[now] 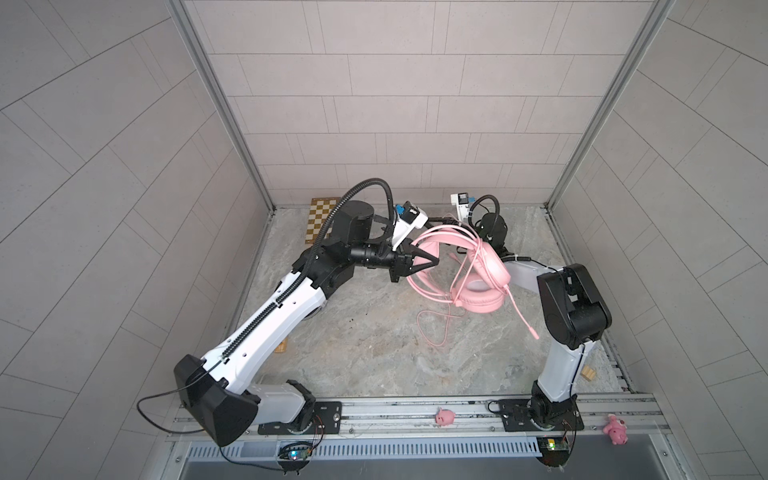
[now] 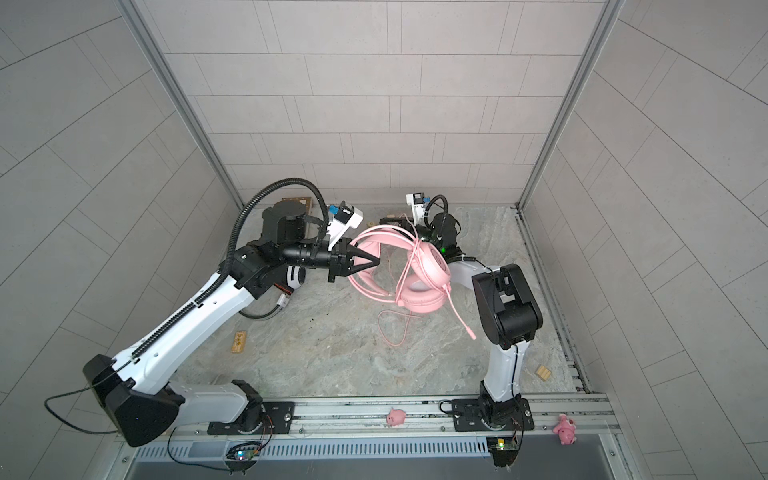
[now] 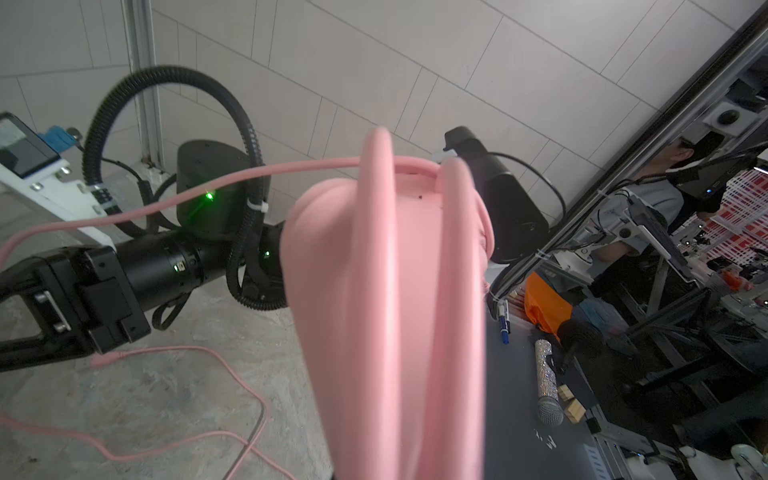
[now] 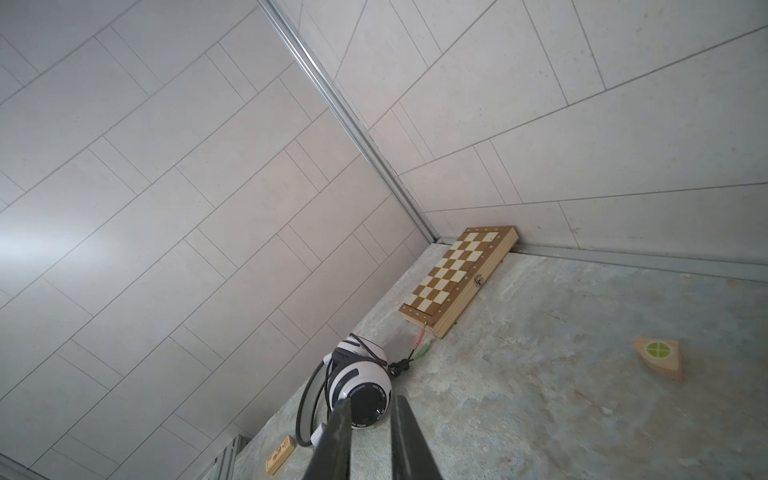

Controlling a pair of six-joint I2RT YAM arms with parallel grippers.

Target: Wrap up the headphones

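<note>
The pink headphones hang tilted above mid table, with no earcup on the surface. My left gripper is shut on their wide headband, which hides the fingers in the left wrist view. Pink cord runs from the headband toward my right gripper, and more cord loops lie on the table. The right gripper sits near the back wall, its fingers a little apart with nothing between them. The white headphones with black stripes lie by the left wall, under my left arm.
A chessboard lies in the back left corner. Small wooden blocks sit at the left and the front right, and a wedge with a green disc is on the table. Pink pig toys rest on the front rail. Walls close three sides.
</note>
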